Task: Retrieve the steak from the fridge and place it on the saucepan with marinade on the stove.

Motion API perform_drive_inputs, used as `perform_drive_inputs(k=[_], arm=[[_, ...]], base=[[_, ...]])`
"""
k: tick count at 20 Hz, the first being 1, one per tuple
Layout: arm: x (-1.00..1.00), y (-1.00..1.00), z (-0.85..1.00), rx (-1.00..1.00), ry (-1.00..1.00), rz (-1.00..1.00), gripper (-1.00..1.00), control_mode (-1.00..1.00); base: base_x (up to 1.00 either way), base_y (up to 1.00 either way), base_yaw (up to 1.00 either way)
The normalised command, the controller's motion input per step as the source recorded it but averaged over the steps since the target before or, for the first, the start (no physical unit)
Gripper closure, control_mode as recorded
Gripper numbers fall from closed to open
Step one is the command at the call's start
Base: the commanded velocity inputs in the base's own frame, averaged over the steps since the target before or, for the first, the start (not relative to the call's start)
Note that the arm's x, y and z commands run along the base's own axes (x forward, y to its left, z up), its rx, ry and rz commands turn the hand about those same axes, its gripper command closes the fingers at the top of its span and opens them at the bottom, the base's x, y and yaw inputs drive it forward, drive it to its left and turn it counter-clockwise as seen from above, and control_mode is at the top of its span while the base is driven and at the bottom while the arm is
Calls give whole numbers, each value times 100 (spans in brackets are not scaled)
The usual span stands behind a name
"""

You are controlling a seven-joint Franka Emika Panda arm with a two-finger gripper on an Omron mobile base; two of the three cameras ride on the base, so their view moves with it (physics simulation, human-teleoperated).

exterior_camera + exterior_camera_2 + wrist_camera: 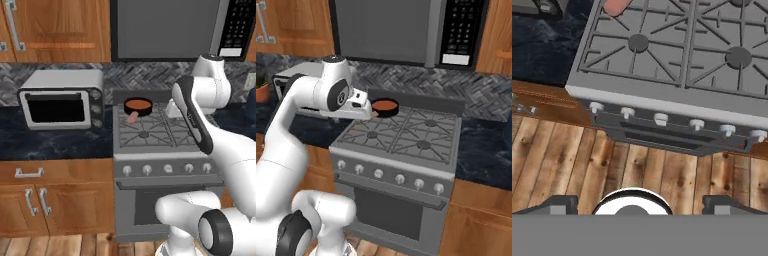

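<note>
- Gripper [640,202]: in the hand view the two dark finger tips stand at the bottom edge, far apart, at full spread. Nothing lies between them; the gripper holds nothing.
- Wooden floor [637,170]: in the hand view, plank flooring lies at 12 o'clock from the finger tips, between them and the stove front.
- Stove [150,135]: grey gas range with grey grates. The hand view looks down on its front edge, where a row of white knobs [661,119] runs across the control panel. In the left base view the stove stands at picture centre, with its oven door below the knobs.
- Arm: in the right base view the white arm rises from the lower left, and the hand hangs above the stove's left side, just at 9 o'clock from the saucepan.
- Saucepan with marinade [138,105]: small round dark pan with orange-brown liquid, standing on the rear left burner. Its short pinkish handle [132,118] points toward the stove front. In the hand view the handle end shows at the top edge, at about 11 o'clock.
- Steak: cannot be made out in the pan or elsewhere.
- Toaster oven [62,99]: silver, dark window, on the dark counter at 9 o'clock from the stove.
- Microwave [406,32]: grey, with keypad, mounted above the stove at 12 o'clock.
</note>
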Motion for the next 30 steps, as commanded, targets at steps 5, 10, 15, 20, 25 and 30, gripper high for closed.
perform_drive_inputs(k=[5,10,15,20,25,30], arm=[[0,0,0,0,0,0,-100,100],[0,0,0,0,0,0,-100,100],[0,0,0,0,0,0,-100,100],[0,0,0,0,0,0,-100,100],[0,0,0,0,0,0,-100,100],[0,0,0,0,0,0,-100,100]], base=[[-34,0,82],[-1,0,99],[0,0,100],[1,0,86],[0,0,53],[1,0,56]])
